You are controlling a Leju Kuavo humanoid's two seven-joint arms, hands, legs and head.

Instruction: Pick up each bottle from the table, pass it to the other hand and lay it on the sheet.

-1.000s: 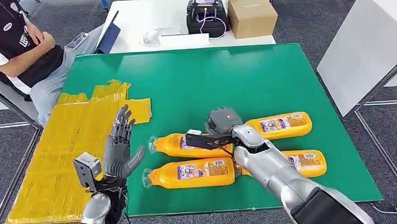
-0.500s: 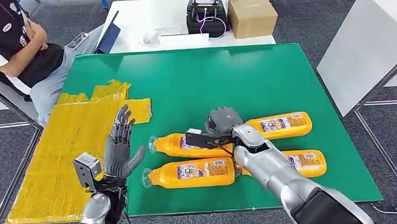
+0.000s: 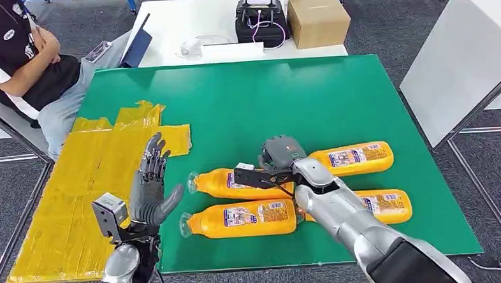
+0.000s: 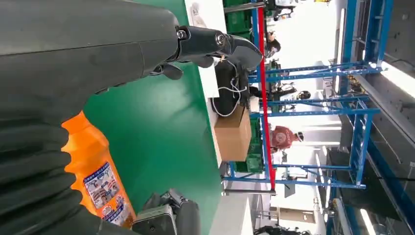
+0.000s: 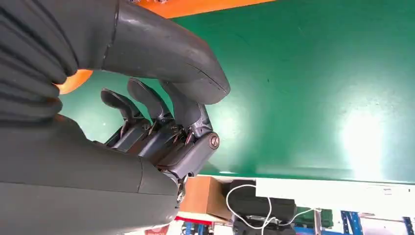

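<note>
I see four orange bottles [image 3: 244, 183] lying clustered near the green table's [image 3: 246, 103] front edge, with bare green beyond them. The yellow sheet [image 3: 78, 187] overhangs its left side. My left hand [image 3: 149, 184] stands upright, fingers spread, holding nothing. My right hand [image 3: 280, 154] curls over one bottle; I can't tell whether it grips.

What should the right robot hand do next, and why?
Probably open over the upper-left bottle. The right robot hand sits over that bottle's base end, fingers curled but nothing visibly gripped, while the left robot hand waits open beside the yellow sheet.
</note>
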